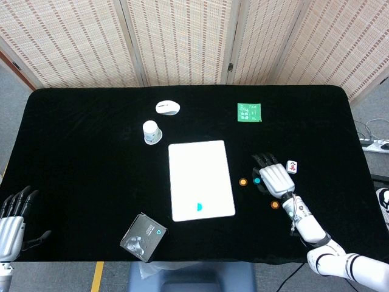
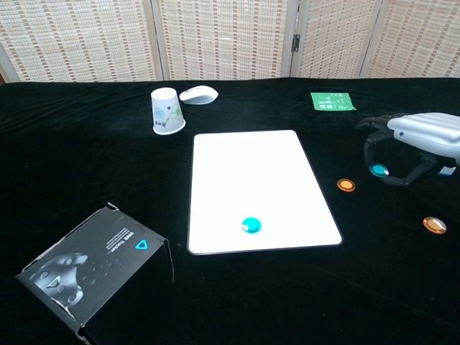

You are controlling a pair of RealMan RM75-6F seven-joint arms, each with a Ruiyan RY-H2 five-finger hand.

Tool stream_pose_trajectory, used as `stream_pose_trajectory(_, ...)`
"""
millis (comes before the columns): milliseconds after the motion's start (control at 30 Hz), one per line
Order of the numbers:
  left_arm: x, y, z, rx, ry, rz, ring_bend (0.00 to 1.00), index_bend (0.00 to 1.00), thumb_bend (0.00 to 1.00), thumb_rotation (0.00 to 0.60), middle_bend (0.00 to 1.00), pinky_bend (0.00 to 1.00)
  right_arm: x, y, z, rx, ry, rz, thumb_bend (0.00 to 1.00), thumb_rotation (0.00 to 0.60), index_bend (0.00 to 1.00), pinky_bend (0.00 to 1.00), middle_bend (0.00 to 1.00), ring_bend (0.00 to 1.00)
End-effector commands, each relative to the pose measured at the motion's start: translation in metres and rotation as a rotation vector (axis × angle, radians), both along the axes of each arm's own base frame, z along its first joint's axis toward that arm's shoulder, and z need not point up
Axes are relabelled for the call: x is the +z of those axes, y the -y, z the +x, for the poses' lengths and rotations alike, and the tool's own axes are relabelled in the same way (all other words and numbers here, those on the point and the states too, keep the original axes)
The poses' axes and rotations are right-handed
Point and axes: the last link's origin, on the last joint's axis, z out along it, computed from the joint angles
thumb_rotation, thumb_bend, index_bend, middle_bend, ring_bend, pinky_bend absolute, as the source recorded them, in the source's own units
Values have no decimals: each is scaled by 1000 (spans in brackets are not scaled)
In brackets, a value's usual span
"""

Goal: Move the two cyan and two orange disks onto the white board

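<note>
While you work from the near edge, note the black box [image 2: 97, 269] lying at the near left of the surface [image 1: 91, 152], and your left robot hand [image 1: 11, 222] off the near left corner, fingers apart and holding nothing. On the white board [image 2: 255, 187], one cyan disk [image 2: 251, 225] sits close to its near edge. Right of the board, one orange disk [image 2: 434, 224] lies nearest to you, and a second orange disk [image 2: 346, 185] lies just off the board's right edge. Your right robot hand [image 2: 410, 147] is raised above the surface with its fingers curled around the second cyan disk [image 2: 378, 170], pinching it. Beside that hand lies a small white tile [image 1: 292, 166]. Farther back stand a paper cup [image 2: 167, 111], a white mouse [image 2: 198, 94] and a green card [image 2: 332, 100].
</note>
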Motion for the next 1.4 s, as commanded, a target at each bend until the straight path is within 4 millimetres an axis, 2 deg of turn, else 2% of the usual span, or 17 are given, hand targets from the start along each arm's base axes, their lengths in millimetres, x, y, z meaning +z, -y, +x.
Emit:
stream_pose_trajectory(33,0,1,0,0,0,0,14,87,193,600,0,0,-3,-16,28,121,12,45,424,600,552,0,101,0)
stream_pose_trajectory(233,2,3,-2,8,1,5,14,87,193,600,0,0,-34,-29,65,226,1,144,425,600,552,0,101,0)
stream_pose_trajectory(400,2,5,-4,14,5,7,14,88,193,600,0,0,-57,-30,84,254,-2,196,425,600,552,0,99,0)
stream_pose_trajectory(567,2,6,-7,20,6,9,14,87,193,600,0,0,-73,-28,94,265,-10,215,425,600,552,0,96,0)
stream_pose_trajectory(1000,1,5,-9,23,7,6,14,87,193,600,0,0,-80,-30,97,268,-29,228,425,600,511,0,86,0)
stream_pose_trajectory(1233,1,5,-10,23,9,7,14,87,193,600,0,0,-82,-31,97,274,-35,235,425,600,443,0,77,0)
stream_pose_trajectory(1400,1,5,-11,26,10,7,14,87,193,600,0,0,-80,-33,98,281,-33,236,424,600,344,0,75,0)
